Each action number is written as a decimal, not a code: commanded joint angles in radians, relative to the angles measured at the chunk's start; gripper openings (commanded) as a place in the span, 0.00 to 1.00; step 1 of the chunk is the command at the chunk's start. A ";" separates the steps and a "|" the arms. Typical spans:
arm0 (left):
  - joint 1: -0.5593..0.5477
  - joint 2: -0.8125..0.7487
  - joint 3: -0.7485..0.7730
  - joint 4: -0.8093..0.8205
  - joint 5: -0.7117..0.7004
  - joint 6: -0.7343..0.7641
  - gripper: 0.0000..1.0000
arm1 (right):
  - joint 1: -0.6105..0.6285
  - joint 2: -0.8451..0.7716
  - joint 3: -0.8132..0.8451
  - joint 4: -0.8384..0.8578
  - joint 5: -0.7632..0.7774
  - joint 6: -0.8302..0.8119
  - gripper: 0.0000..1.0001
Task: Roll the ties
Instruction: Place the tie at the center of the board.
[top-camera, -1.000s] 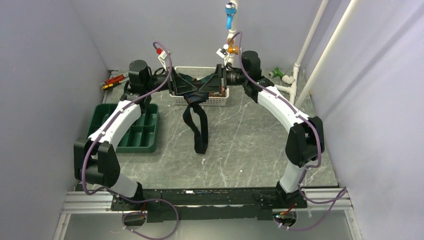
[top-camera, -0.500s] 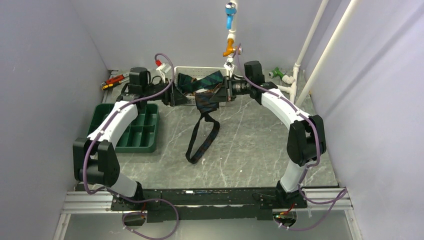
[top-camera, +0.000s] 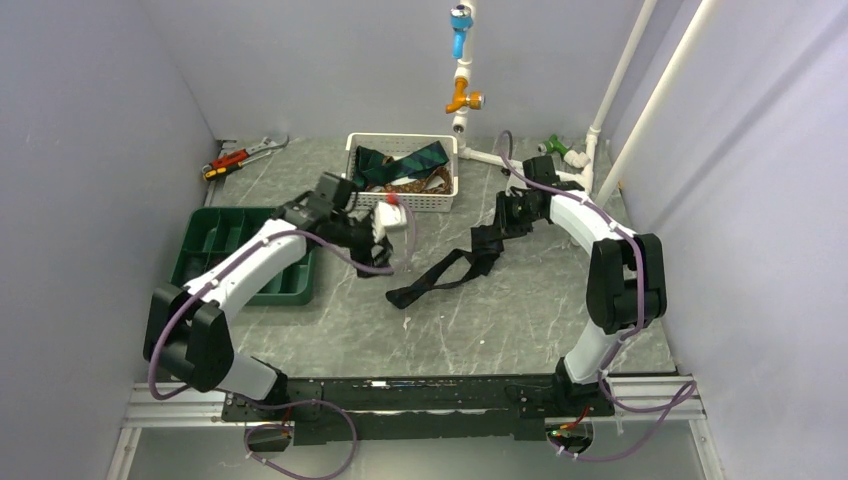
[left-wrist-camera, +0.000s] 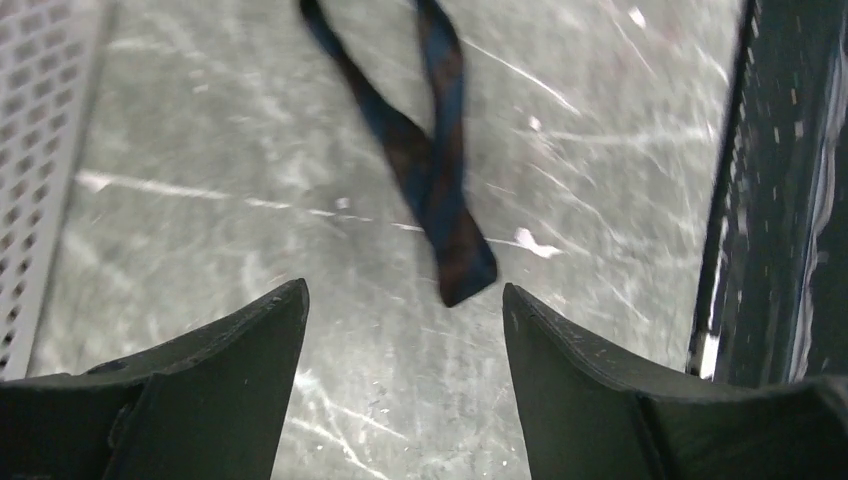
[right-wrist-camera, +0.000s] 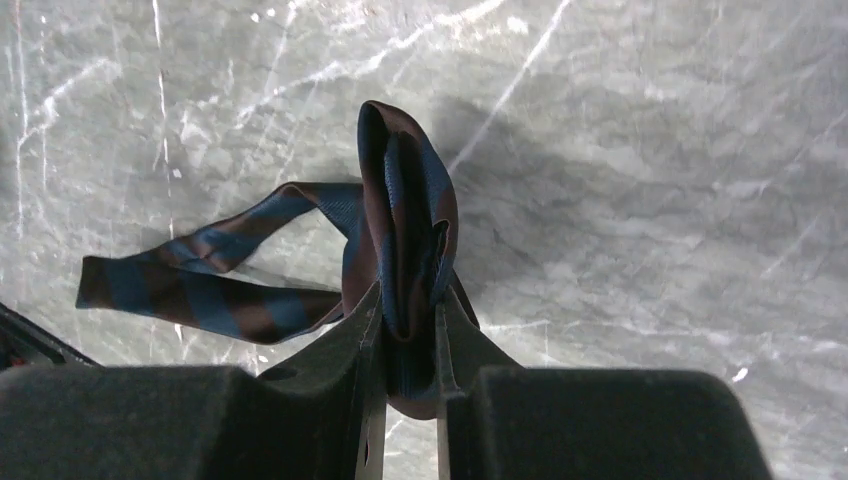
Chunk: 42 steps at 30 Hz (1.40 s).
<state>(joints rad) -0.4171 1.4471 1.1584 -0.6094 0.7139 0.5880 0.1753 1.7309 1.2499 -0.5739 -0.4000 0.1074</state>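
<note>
Pinching a bunched striped tie (right-wrist-camera: 405, 200) in the right hand (right-wrist-camera: 405, 325), tail trailing on the desk (right-wrist-camera: 650, 150) beneath. With the left hand (left-wrist-camera: 400, 300) spread and empty. No rolling yet; more ties (top-camera: 410, 160) in the basket (top-camera: 425, 203) beyond it.

in the left wrist view the tie (left-wrist-camera: 432, 185) is blurred and both its strands run off the top edge. the basket (left-wrist-camera: 40, 140) is cut by the left edge there, and the fingers of the left gripper (left-wrist-camera: 402, 295) run off the bottom. in the right wrist view the folded tie's lower part is hidden between the fingers of the right gripper (right-wrist-camera: 407, 300). from above, the ties (top-camera: 405, 165) heaped in the basket overlap too much to count, and the tools (top-camera: 240, 158) in the far corner are too small to name.
</note>
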 joint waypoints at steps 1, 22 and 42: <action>-0.129 -0.032 -0.059 -0.077 -0.069 0.325 0.77 | -0.008 -0.088 -0.004 0.018 -0.031 0.007 0.00; -0.279 0.018 -0.263 -0.016 -0.224 0.527 0.24 | -0.005 -0.326 0.039 -0.005 -0.301 -0.022 0.00; 0.156 0.244 0.152 -0.198 0.065 0.354 0.78 | -0.079 -0.142 0.021 -0.313 0.023 -0.327 0.76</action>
<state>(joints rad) -0.1841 1.8431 1.3323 -0.7982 0.6987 0.9188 0.1066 1.6741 1.2274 -0.8249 -0.3717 -0.0975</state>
